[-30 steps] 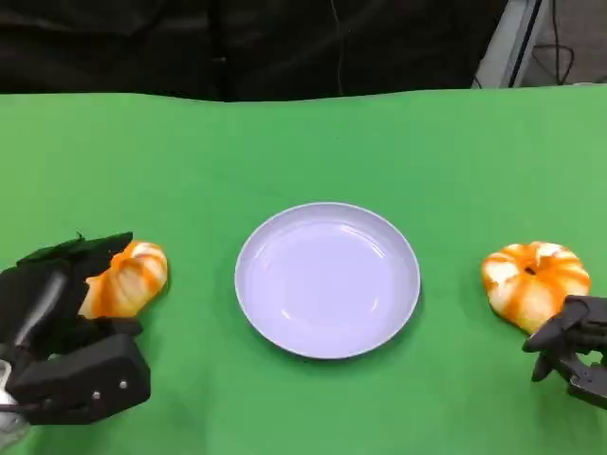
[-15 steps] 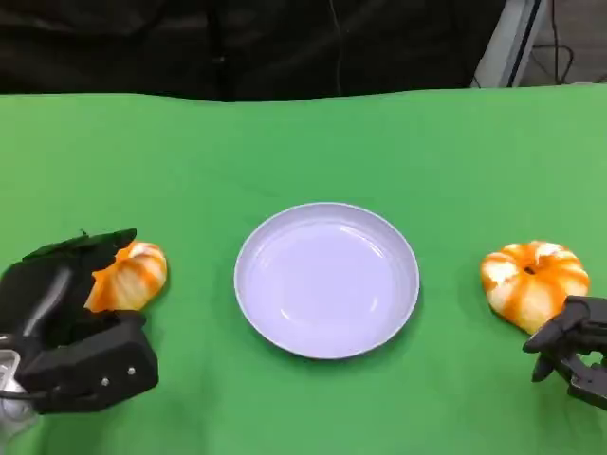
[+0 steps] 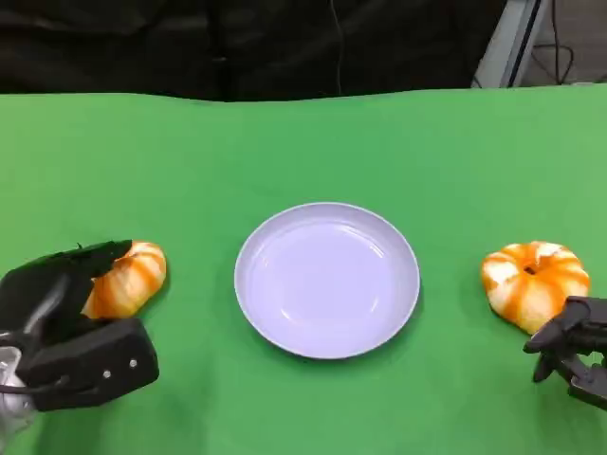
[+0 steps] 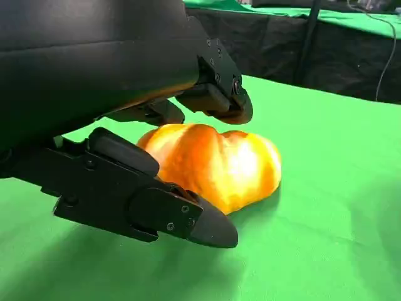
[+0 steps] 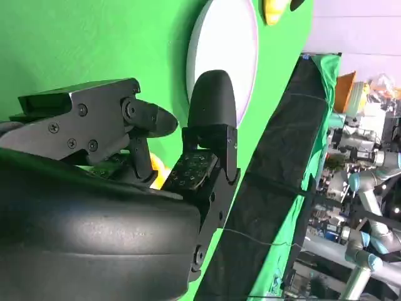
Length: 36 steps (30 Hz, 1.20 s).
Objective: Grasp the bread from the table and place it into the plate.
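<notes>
A round, shallow, pale lavender plate (image 3: 327, 280) sits at the middle of the green cloth-covered worktop (image 3: 303, 152), and it holds nothing.

To the left of the plate, well apart from it, lies an orange-and-white striped bread roll (image 3: 128, 278) on the worktop. The black left robot hand (image 3: 66, 327) is at this roll: in the head view its upper fingers arch over the roll's near-left side, and a thick black finger lies just in front of the roll. The left wrist view shows the same glossy orange roll (image 4: 216, 164) sitting on the green cloth between the fingers (image 4: 153, 204), one set above it and one low beside it. The left robot hand (image 4: 207, 169) is partly closed around the roll, but the roll rests on the worktop and whether the fingers actually press it cannot be told.

To the right of the plate, also well apart from it, lies a second orange-and-white bread, pumpkin-shaped with ridges (image 3: 534, 282). The black right robot hand (image 3: 572, 349) is just on the near side of this bread, fingers curled, holding nothing; whether a fingertip touches the bread cannot be told. In the right wrist view the right robot hand (image 5: 169, 144) shows its fingers bent with a gap between them, and the plate's pale rim (image 5: 241, 53) lies beyond them.
</notes>
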Tool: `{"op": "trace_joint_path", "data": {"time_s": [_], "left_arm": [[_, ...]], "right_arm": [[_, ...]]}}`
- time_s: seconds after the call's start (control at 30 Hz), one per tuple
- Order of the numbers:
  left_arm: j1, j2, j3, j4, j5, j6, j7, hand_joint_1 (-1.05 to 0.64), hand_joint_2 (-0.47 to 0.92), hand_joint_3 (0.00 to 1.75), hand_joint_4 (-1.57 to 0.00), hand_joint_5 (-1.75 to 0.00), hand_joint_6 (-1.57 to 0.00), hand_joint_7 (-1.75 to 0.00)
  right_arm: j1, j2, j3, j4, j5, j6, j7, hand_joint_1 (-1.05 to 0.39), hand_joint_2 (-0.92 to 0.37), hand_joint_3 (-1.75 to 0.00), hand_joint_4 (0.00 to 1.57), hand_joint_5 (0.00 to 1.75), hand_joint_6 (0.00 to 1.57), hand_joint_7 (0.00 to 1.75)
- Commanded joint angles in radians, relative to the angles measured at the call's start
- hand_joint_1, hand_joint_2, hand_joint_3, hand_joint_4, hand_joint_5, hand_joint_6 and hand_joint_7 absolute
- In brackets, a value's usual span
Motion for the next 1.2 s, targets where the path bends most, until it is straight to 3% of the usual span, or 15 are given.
{"op": "trace_joint_path", "data": {"time_s": [0.03, 0.5, 0.83, 1.2], "left_arm": [[-0.021, 0.011, -0.011, 0.022, -0.003, 0.022, -0.016, -0.72, 0.9, 0.01, -0.42, 0.0, -0.46, 0.0], [-0.046, 0.009, -0.03, 0.037, -0.013, 0.073, -0.045, -0.69, 0.92, 0.0, -0.43, 0.0, -0.46, 0.0], [-0.058, 0.004, -0.05, 0.055, -0.006, 0.103, -0.065, -0.29, 0.87, 0.0, -0.39, 0.0, -0.42, 0.0], [-0.063, 0.003, -0.059, 0.055, -0.007, 0.113, -0.08, -0.1, 0.86, 0.0, -0.37, 0.0, -0.42, 0.0]], "right_arm": [[0.013, -0.016, -0.004, -0.008, 0.008, -0.005, -0.002, 0.09, -0.87, -0.57, 0.89, 1.37, 0.95, 0.94], [0.015, -0.017, -0.004, -0.009, 0.005, -0.006, -0.006, 0.09, -0.87, -0.57, 0.89, 1.36, 0.96, 0.93], [0.02, -0.019, -0.002, -0.015, 0.0, -0.007, -0.013, 0.08, -0.86, -0.56, 0.89, 1.37, 0.96, 0.93], [0.021, -0.017, -0.002, -0.018, 0.005, -0.002, -0.011, 0.09, -0.87, -0.56, 0.88, 1.37, 0.96, 0.92]]}}
